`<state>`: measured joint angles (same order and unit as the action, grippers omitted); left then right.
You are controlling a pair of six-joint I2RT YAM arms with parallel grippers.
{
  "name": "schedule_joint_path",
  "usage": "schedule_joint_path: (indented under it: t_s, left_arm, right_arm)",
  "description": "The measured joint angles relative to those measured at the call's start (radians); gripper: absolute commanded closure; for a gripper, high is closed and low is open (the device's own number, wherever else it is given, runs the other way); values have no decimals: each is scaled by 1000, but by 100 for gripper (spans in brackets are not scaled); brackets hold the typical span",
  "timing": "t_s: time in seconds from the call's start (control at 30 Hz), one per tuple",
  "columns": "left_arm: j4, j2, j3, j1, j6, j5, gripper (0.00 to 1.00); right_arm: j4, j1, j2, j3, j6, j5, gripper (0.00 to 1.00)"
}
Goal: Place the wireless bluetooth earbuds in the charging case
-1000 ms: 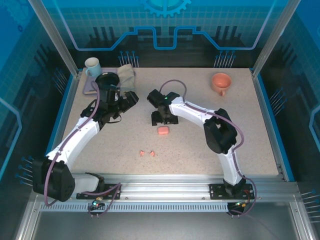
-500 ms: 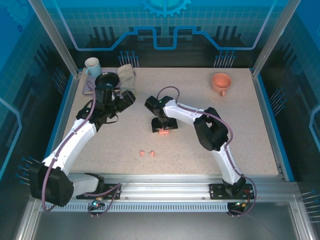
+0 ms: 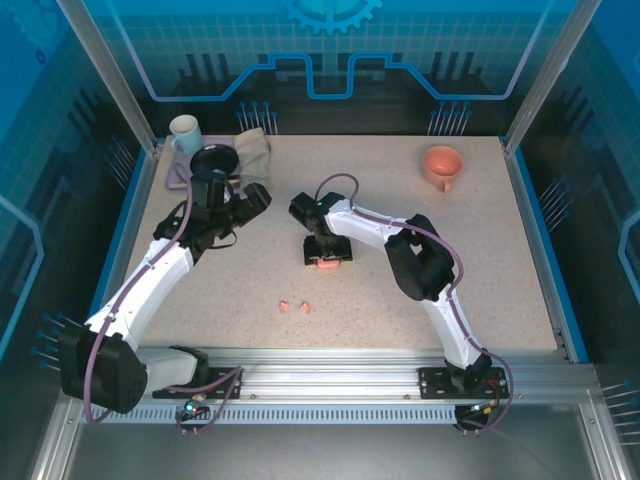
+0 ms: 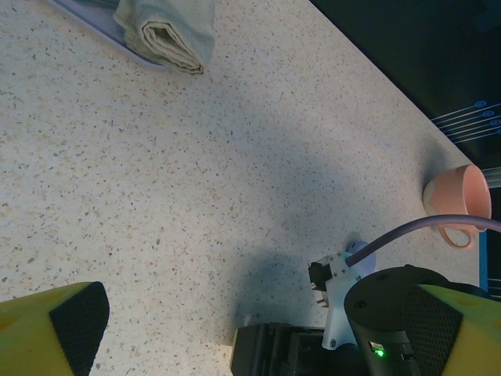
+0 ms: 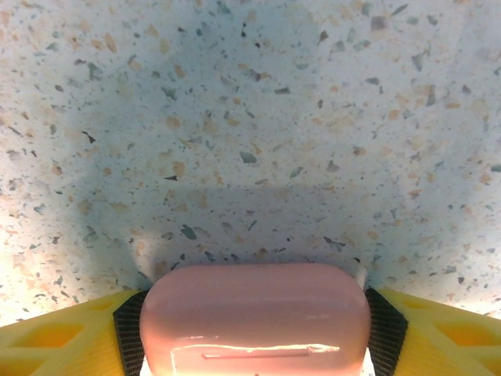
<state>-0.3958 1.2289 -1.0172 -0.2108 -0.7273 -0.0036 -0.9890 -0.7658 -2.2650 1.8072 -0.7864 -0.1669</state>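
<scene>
Top external view gives us the whole table (image 3: 480, 280): the right gripper (image 3: 327, 256) is down near the middle of it, with the pink case (image 3: 327, 263) between its fingers. In the right wrist view we see that case (image 5: 254, 317) lying level over the speckled top, and the black pads (image 5: 130, 329) of the yellow fingers at both of its short ends, so we read the right gripper as still closing on the case. Whether the case rests on the table or is just clear of it, we cannot tell.

Two small pink earbuds (image 3: 293, 306) lie side by side on the bare table, nearer the arm bases than the case and a little to its left, well apart from both grippers.

The left gripper (image 3: 255, 197) hangs over the far left part of the table, near a folded cloth (image 3: 253, 150). In the left wrist view its yellow fingers (image 4: 47, 333) sit spread at the two lower corners with nothing held between them, so we call it released and empty. Past them we see the right arm (image 4: 368, 301), the cloth (image 4: 168, 27) and an orange cup (image 4: 462, 200).

A pale mug (image 3: 184, 130) stands at the far left corner and the orange cup (image 3: 441, 163) at the far right
</scene>
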Motion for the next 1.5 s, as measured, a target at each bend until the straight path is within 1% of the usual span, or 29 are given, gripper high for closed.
schedule_joint_path:
  t_s: [0.2,0.33,0.5,0.6,0.8,0.97,1.1,1.27,1.5]
  left_arm:
    - [3,0,7,1,0,0,1]
    - [5,0,9,1,0,1,1]
    - [35,0,34,2,0,29,1]
    - [54,2,69,3,0,55,1]
    - [96,47,82,2,4,137,1]
    - [164,96,107,-10,3,200,1]
    - [274,158,133,-54,-9,269,1]
    - [412,261,154,-134,-40,339,1]
    - [589,346,179,-262,-87,378,8]
  right_arm:
    - [-1,0,0,-3,-45,10,29]
    - [3,0,0,-6,-58,15,36]
    - [8,3,5,-12,-56,17,49]
    - [26,9,22,-39,-55,21,51]
    - [85,43,111,-183,-80,19,51]
    - [155,127,243,-390,-176,42,52]
    - [182,197,316,-495,-268,54,52]
    - [196,230,349,-536,-360,62,52]
    - [230,277,388,-564,-469,91,53]
